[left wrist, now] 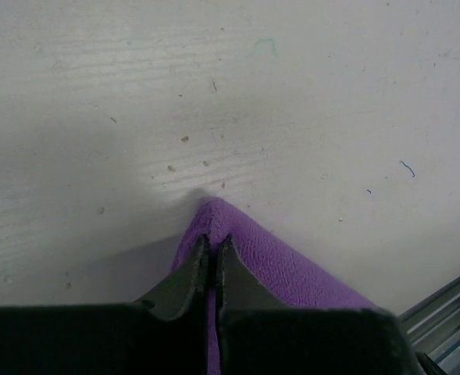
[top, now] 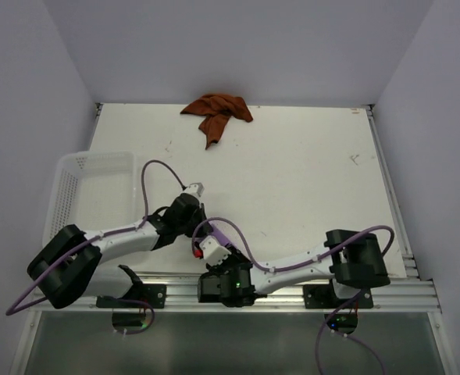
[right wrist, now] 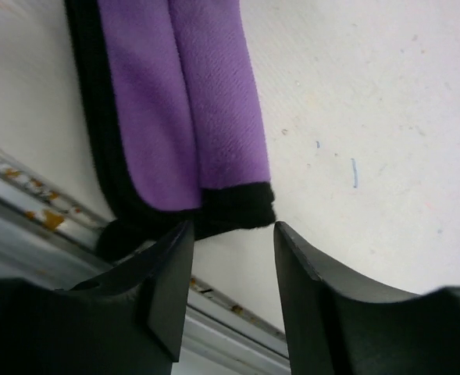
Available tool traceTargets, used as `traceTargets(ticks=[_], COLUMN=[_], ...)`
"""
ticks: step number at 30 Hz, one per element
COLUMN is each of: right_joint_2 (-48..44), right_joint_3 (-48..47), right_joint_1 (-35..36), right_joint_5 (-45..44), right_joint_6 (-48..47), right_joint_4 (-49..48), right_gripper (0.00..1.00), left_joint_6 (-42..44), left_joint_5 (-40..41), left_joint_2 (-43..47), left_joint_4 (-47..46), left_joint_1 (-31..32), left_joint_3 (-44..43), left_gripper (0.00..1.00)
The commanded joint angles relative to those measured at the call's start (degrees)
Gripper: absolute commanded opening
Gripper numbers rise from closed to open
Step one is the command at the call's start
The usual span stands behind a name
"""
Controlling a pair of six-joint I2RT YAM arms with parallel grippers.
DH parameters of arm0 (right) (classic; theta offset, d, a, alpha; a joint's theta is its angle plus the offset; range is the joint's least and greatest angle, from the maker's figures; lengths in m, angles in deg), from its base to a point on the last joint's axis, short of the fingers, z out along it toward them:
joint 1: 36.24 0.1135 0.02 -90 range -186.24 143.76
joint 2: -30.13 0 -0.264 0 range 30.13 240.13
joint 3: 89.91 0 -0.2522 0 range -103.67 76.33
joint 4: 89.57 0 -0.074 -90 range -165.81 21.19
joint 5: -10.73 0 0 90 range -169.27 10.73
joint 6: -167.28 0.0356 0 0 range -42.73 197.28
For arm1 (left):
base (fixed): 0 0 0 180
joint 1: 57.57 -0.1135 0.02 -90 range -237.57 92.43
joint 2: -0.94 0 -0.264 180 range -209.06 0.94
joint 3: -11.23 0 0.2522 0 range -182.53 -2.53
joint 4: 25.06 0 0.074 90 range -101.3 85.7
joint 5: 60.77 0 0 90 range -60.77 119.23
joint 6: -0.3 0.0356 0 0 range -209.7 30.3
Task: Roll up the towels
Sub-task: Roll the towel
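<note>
- Black fingers of the left gripper (left wrist: pixel 212 246) fill the bottom of the left wrist view. They are pressed together on a raised fold of the purple towel (left wrist: pixel 276 262), which peaks at their tips above the table (left wrist: pixel 136 94).
- Seen from its own wrist, the right gripper (right wrist: pixel 231 234) has its jaws apart with nothing between them. The towel's dark-edged end lies just beyond the gap, and neither finger appears to touch it.
- At the table's near edge, beside the metal rail (right wrist: pixel 11 195), the purple towel is doubled into 2 long lobes with black edging along 1 side. From above, the arms hide part of it.
- Far off, the orange towel (top: pixel 218 113) lies crumpled at the far edge, well apart from both arms. The white basket (top: pixel 89 164) stands at the left.
- Step in hand, as I judge it: rolling towel 1 of 2, with the left pinch holding 1 end.
- Next, the right fingers probably need to close on the free end, so both ends turn together and the roll stays tight and off the rail.
</note>
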Motion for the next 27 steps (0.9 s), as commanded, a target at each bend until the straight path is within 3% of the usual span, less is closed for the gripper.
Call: traceTargets(ticks=[1,8,15,27], right_joint_2=[-8.80,-23.12,-31.75,-32.12], right_joint_3=[4.31,13.11,25.41,29.64], right_joint_1=[0.77,-2.83,-17.04,-31.56], right_joint_5=[7.35,17.36,32.66,46.45], right_joint_6=[-1.69,-1.08,2.26,3.93], right_joint_4=[-10.70,-22.68,-35.42,-43.42], right_gripper=[0.51,0.56,0.58,0.59], left_joint_6=[-0.61,-0.35,0.00,1.05], left_joint_5=[7.39,9.67,8.98,6.16], left_joint_2=[2.85,9.45,13.14,12.18], left_joint_4=[-8.32,-21.85,-32.32,-42.26], left_joint_1=[-0.38,-0.21,0.32,1.29], left_joint_3=[7.10,15.97,21.96,24.95], left_gripper=[0.00,0.00,0.00,0.00])
